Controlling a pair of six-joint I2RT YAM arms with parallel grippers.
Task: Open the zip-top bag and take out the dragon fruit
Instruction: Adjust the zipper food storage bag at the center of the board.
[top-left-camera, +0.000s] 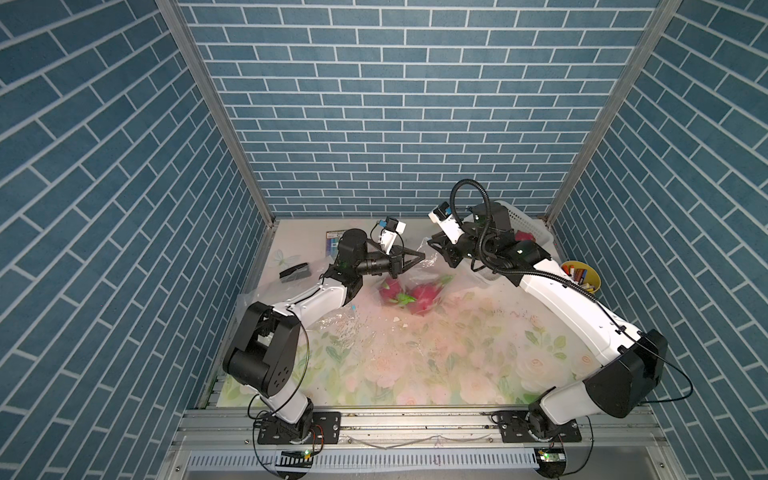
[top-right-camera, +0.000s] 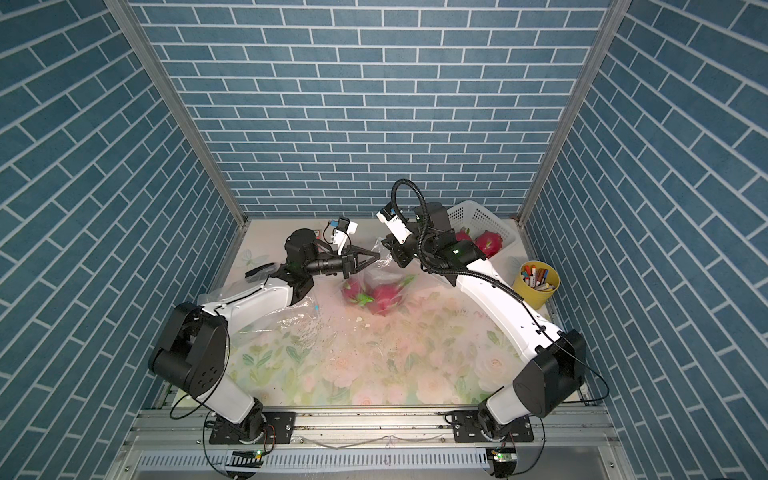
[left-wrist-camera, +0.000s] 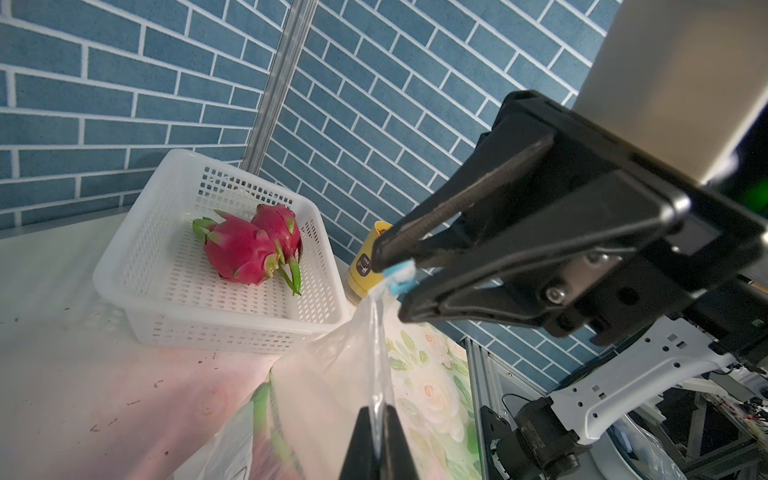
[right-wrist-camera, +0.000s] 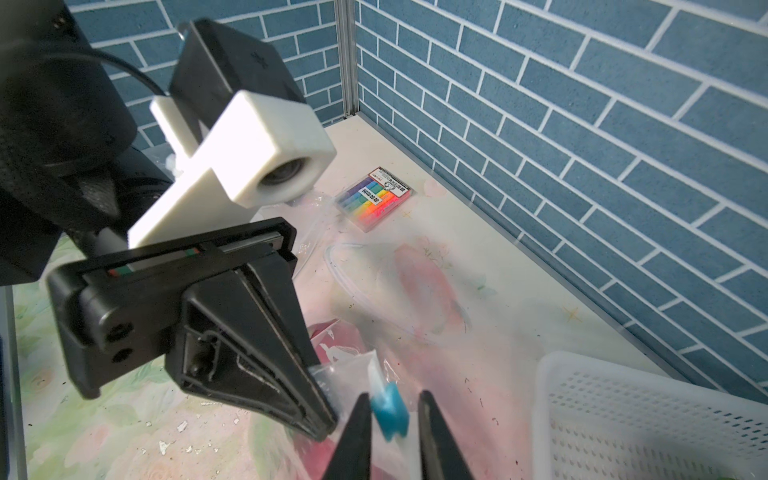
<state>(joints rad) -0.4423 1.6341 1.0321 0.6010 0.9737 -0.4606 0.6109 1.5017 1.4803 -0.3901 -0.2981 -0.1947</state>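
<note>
Magenta, green-scaled dragon fruit (top-left-camera: 426, 296) in clear zip-top bag (left-wrist-camera: 332, 374). Pinching bag rim with left gripper (top-left-camera: 424, 254); straddling slider (right-wrist-camera: 388, 411) with right gripper (right-wrist-camera: 392, 405), narrowly spread.

Left end effector (left-wrist-camera: 376, 411) pinched, right (right-wrist-camera: 394, 395) ajar

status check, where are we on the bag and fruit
Left gripper shut on top edge of zip-top bag. Right gripper: jaws straddle blue slider, grip unclear. Two dragon fruit in bag, two in white basket. Nothing blocking.
</note>
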